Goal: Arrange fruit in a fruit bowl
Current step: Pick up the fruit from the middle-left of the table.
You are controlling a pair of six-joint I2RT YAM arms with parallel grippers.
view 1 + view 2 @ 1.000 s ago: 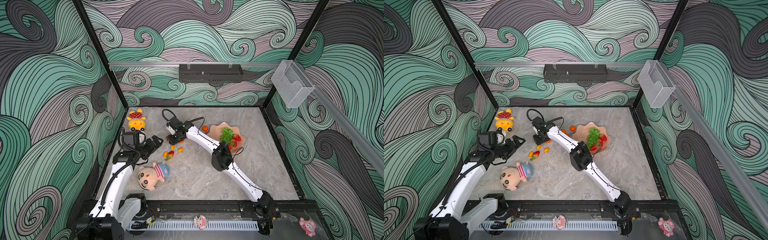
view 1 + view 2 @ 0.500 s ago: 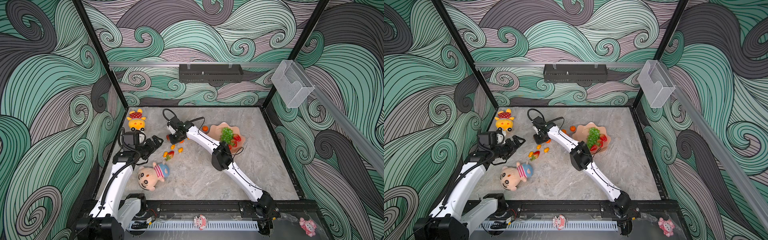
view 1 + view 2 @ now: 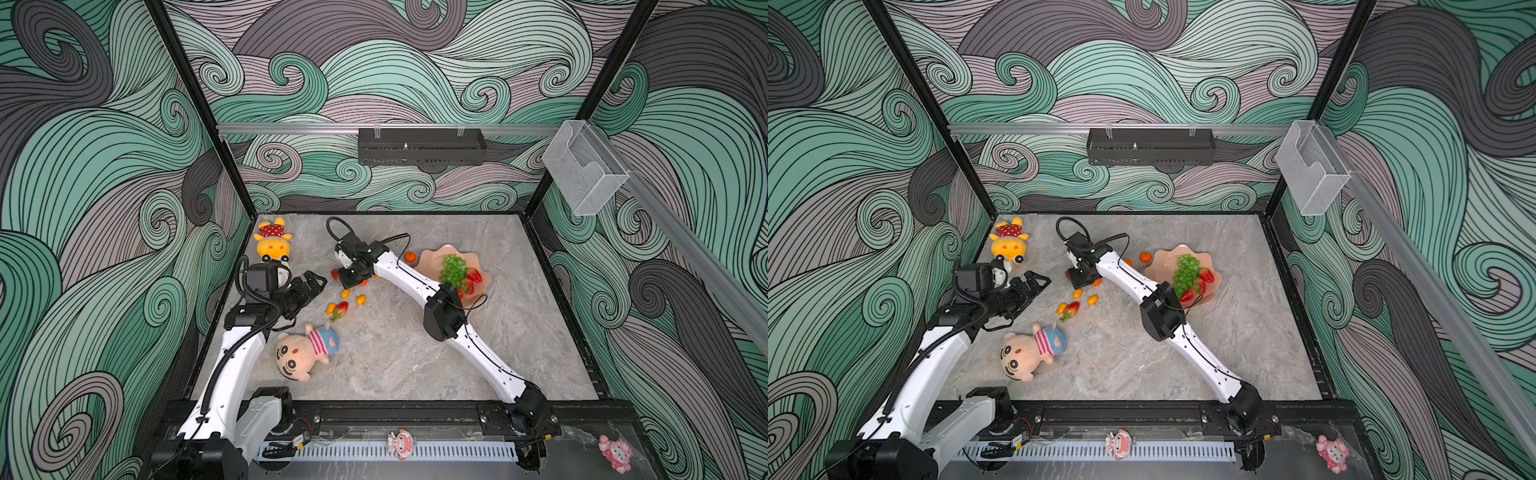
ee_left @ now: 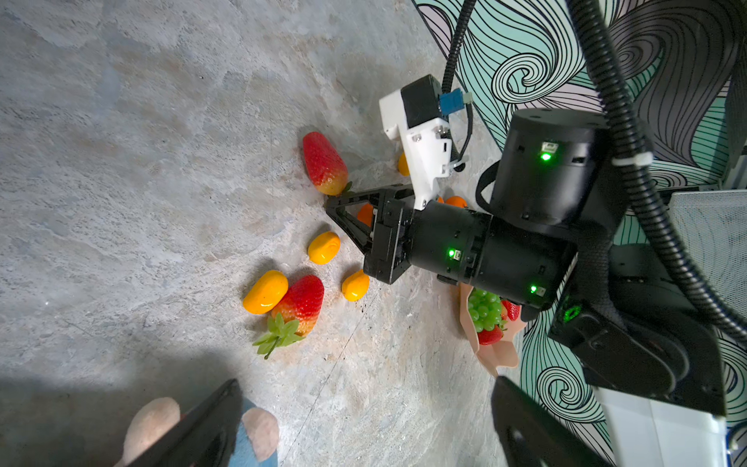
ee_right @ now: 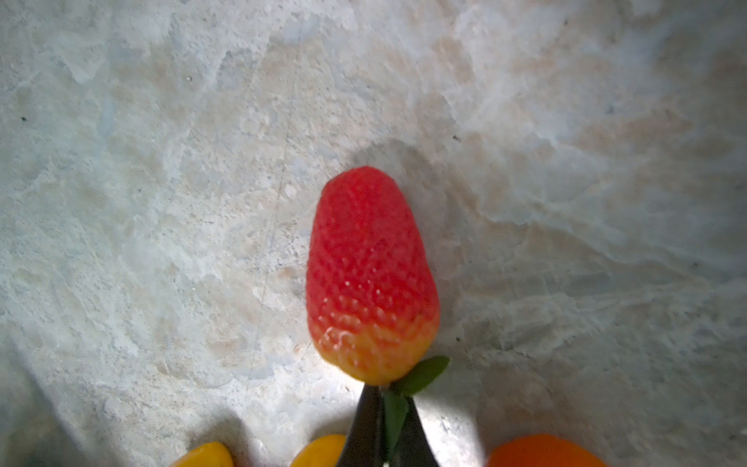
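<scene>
Progress looks partial: the fruit bowl [image 3: 432,255], on the right side of the bench [image 3: 415,365], already holds the green grape bunch [image 3: 452,269] and about three strawberries [image 3: 474,275]. One tangerine [image 3: 410,257] sits on the bench just beside the bowl's rim, not in it. Near the middle, loose fruit lies in a cluster: three kumquats [image 4: 323,247], a strawberry with a green top touching one of them, and another tangerine partly hidden under the right arm.

The right gripper [image 5: 382,400] is down at bench level, its jaws pinched tight on the green leaf of a further strawberry [image 5: 370,279], which appears to rest on its side on the bench, not yet lifted. The left gripper [image 3: 315,282] hovers beside the cluster with jaws spread wide, holding nothing.

More than half the pieces seem left to carry over, the pinched strawberry likely first. Two plush dolls [image 3: 307,353] lie to the left, apart from the fruit.
</scene>
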